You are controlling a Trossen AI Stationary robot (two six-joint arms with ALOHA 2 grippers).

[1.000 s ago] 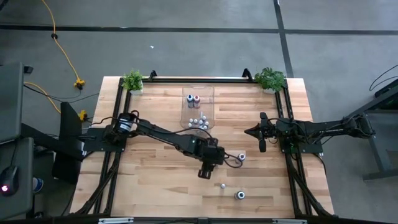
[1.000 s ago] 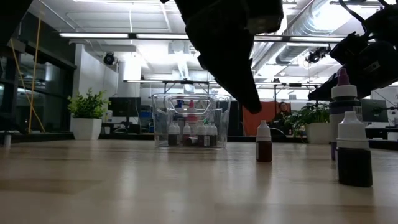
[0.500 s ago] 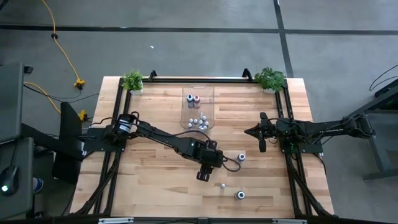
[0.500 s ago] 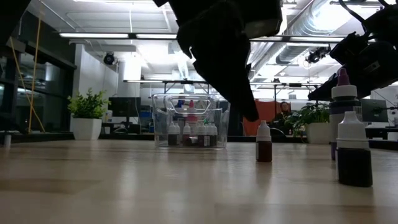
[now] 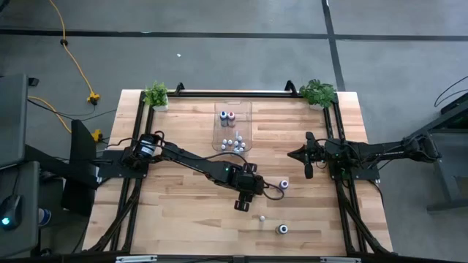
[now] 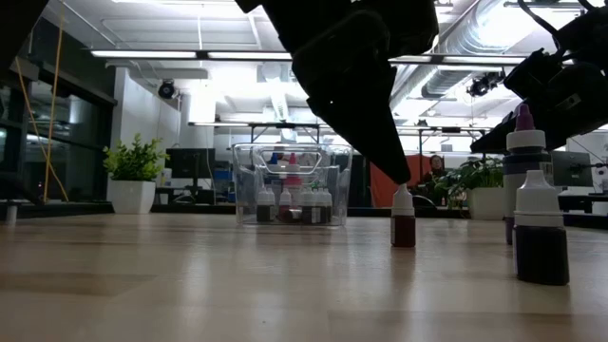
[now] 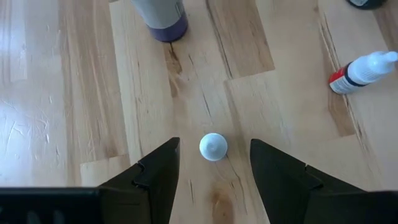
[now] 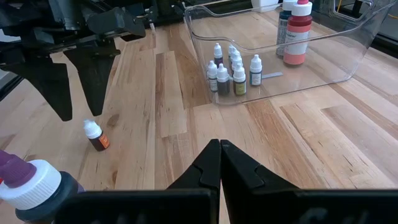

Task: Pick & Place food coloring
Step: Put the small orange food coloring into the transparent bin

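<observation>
Left hand [image 7: 214, 168] now lower, above upright small bottle [image 7: 213, 147].

A clear bin [image 5: 232, 128] sits between two potted plants [image 5: 156, 95] (table's far edge).

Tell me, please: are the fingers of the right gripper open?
No, in the right wrist view the right gripper has its two dark fingers pressed together, with nothing between them.
</observation>
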